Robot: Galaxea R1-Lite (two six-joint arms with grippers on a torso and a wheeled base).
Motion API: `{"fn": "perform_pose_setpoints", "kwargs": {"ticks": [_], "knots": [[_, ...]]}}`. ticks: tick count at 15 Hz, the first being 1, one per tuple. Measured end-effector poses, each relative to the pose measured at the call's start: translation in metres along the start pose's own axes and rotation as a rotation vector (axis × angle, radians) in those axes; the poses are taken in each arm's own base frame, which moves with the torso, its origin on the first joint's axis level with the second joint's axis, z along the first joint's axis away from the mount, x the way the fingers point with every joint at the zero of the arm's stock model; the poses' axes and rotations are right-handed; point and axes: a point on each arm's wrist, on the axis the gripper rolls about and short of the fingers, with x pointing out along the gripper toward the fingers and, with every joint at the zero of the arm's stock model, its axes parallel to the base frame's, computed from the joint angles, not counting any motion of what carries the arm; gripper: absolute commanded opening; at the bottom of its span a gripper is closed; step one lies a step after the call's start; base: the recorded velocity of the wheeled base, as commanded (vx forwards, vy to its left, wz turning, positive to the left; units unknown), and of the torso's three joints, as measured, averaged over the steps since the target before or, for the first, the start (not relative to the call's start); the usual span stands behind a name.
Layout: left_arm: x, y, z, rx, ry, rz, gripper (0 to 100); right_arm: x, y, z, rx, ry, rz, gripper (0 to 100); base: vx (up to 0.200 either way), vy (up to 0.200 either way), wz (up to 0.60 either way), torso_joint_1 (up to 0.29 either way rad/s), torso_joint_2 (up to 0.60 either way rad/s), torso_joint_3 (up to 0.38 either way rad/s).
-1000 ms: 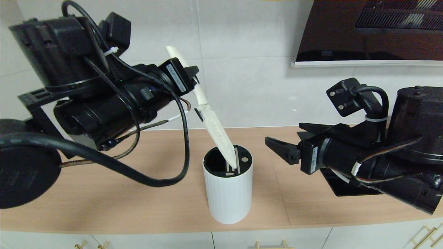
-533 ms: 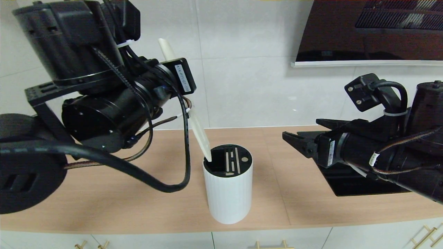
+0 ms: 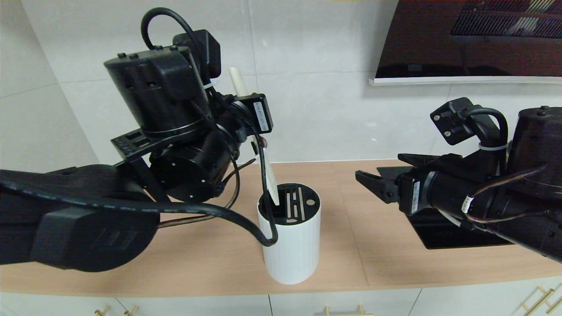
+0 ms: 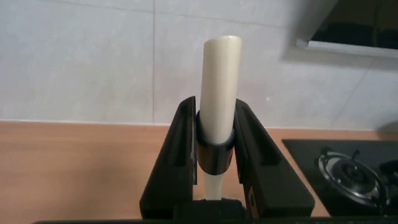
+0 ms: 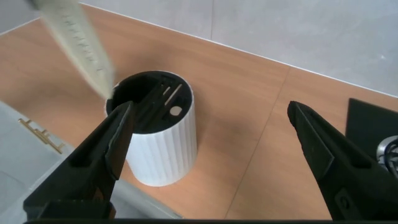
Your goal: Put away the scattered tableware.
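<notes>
cream-handled knife with a pale blade point(image 3: 237, 81): in the head view its middle is hidden behind the left gripper point(image 4: 216, 107) and a black cable point(image 3: 262, 175); whether the tip touches the holder cannot be told.
white ribbed cylindrical holder with a black slotted top point(image 3: 292, 245): the inside is too dark to make out.
black glass cooktop point(image 3: 443, 239): at the right, mostly hidden behind the right arm.
dark glossy range hood point(image 3: 465, 39): far right, cut off by the top and right edges.
</notes>
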Motion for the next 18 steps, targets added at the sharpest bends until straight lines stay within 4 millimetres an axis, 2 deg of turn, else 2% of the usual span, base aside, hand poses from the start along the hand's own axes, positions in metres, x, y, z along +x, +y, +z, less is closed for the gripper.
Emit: {"fn": "perform_pose_setpoints", "kwargs": {"ticks": [5, 14, 18], "knots": [[0.013, -0.005, -0.024, 0.036, 0.023, 0.015, 0, 0.003, 0.001, -0.003, -0.002, 0.011, -0.001, 100, 0.0, 0.0, 0.0, 0.0, 0.0, 0.0], [0.025, -0.01, -0.056, 0.068, 0.067, 0.064, 0, 0.007, 0.001, -0.007, -0.005, 0.027, 0.0, 100, 0.0, 0.0, 0.0, 0.0, 0.0, 0.0], [0.021, -0.021, -0.07, 0.077, 0.085, 0.054, 0, 0.008, 0.001, -0.008, -0.006, 0.032, 0.0, 100, 0.0, 0.0, 0.0, 0.0, 0.0, 0.0]]}}
